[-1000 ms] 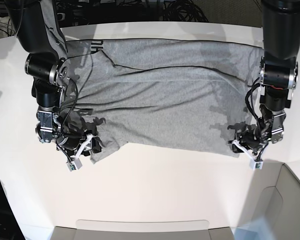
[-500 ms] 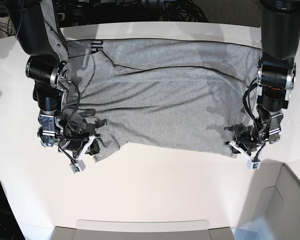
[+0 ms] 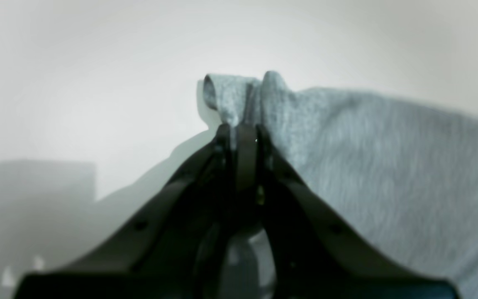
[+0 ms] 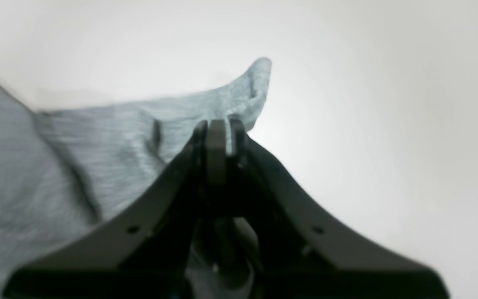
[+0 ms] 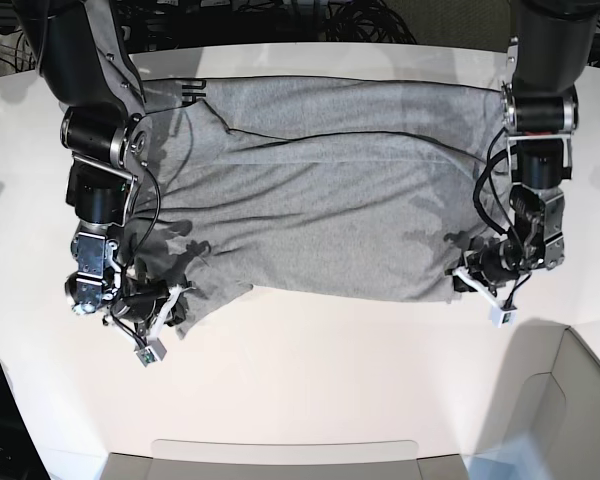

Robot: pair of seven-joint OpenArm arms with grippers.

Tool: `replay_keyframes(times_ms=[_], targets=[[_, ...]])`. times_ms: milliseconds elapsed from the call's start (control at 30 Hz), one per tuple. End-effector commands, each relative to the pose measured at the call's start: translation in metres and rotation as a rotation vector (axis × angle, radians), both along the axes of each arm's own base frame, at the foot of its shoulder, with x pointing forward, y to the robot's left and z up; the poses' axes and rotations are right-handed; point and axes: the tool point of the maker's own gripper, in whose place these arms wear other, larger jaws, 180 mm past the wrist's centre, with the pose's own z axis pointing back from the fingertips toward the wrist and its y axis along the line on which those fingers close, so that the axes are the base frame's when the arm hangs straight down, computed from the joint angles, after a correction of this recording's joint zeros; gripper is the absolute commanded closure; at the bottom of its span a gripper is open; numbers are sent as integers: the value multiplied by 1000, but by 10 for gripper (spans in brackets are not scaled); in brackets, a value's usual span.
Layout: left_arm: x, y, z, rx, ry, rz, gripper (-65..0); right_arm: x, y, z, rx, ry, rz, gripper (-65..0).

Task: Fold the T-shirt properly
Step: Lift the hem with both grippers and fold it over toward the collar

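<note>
T-shirt (image 5: 330, 190), light heather-grey, is lying spread across the white counter (image 5: 300, 370) in the base view, with dark lettering showing at its far edge on that view's left. Shallow wrinkles are running across the cloth. Left end effector (image 5: 472, 274) is sitting at the near corner of the T-shirt on the base view's right; in its wrist view the left end effector (image 3: 241, 133) is pinching a bunched fold of the T-shirt (image 3: 367, 158), its dark jaws drawn together with grey cloth poking up beyond the tips. Right end effector (image 5: 172, 300) is sitting at the T-shirt's near corner on the base view's left; in its wrist view the right end effector (image 4: 218, 126) is likewise clamping a pointed corner of the T-shirt (image 4: 98, 149), jaws closed upon the fabric. Both gripped corners are rising just above the counter (image 4: 388, 104).
</note>
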Motion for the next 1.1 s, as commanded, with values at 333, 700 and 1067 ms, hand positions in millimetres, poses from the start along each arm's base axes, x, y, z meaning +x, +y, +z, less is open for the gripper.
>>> replay_keyframes(times_ms=[333, 700, 1067], targets=[[-8, 25, 85, 92, -164, 11, 0, -4, -12, 49, -120, -124, -14, 0], [-46, 45, 100, 162, -164, 22, 0, -45, -40, 83, -332, -166, -76, 0], [-100, 44, 83, 227, -80, -17, 0, -109, -60, 82, -486, -123, -122, 0]])
